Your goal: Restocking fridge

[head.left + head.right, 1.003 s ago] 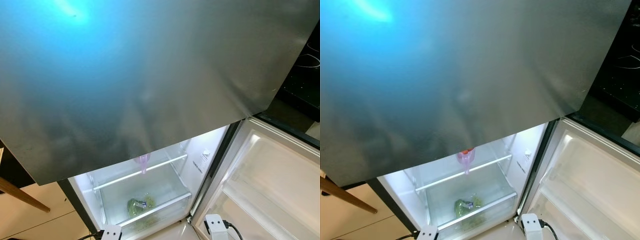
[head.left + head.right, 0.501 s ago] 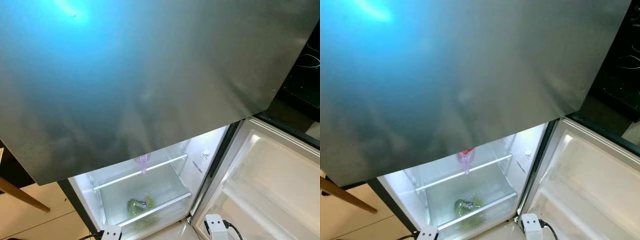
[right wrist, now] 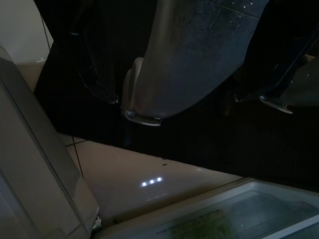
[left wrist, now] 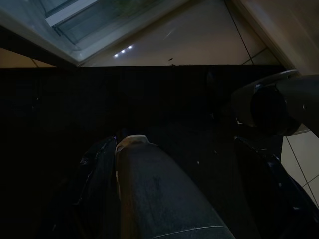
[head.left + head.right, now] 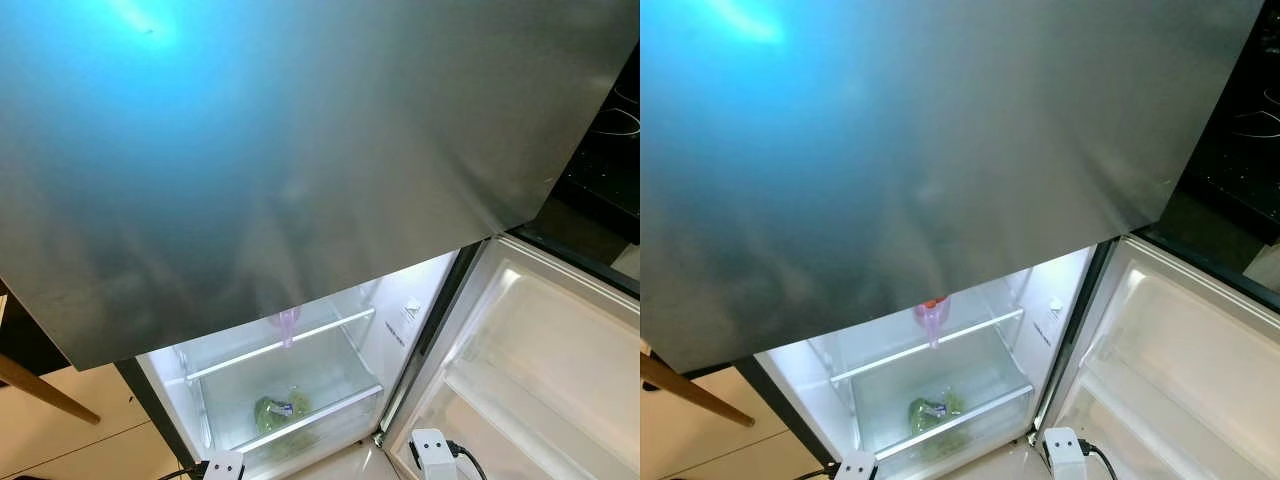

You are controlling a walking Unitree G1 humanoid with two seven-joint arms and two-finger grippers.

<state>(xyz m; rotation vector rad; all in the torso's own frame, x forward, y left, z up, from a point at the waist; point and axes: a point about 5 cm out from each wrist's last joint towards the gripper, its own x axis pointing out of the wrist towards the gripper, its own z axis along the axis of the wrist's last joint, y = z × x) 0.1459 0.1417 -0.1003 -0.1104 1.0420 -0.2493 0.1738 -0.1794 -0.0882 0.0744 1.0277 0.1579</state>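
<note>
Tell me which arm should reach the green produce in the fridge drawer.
Left, probably: the left arm hangs before the drawer with the green produce; the right arm hangs by the open door.

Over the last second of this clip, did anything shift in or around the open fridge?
Nothing visibly changed. The lower fridge door stands open, the green produce lies in the bottom drawer, the purple item sits on the shelf above it, and both arms hang idle, as before.
</note>
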